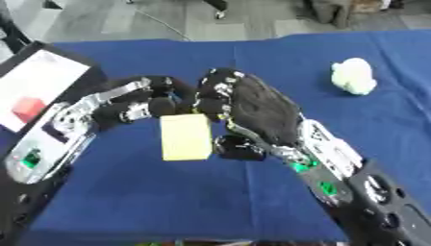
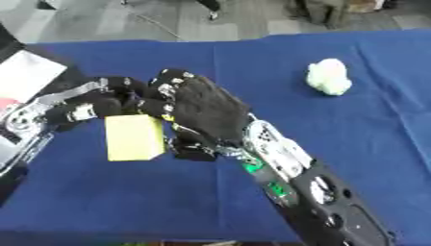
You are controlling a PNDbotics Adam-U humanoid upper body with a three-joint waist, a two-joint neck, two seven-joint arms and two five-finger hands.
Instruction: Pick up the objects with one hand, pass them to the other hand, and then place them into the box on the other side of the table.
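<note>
While both hands meet mid-table, we note the right hand [image 1: 257, 110] curled on the yellow block [image 1: 186, 137], thumb under its right side, and the left hand [image 1: 139, 103] curled at the block's top edge; we judge this a handover. The block hangs above the blue table [image 1: 168, 202]. The box [image 1: 38, 84], holding a red cube [image 1: 28, 108], waits at the left; a white lump [image 1: 353, 76] lies far right.

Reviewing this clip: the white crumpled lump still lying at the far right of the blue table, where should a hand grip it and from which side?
Probably from above, fingers closing across the middle of the white lump. It sits alone on the blue table, nothing beside it, and looks rounded and irregular, offering no edge or handle. The right hand is on its side.
</note>
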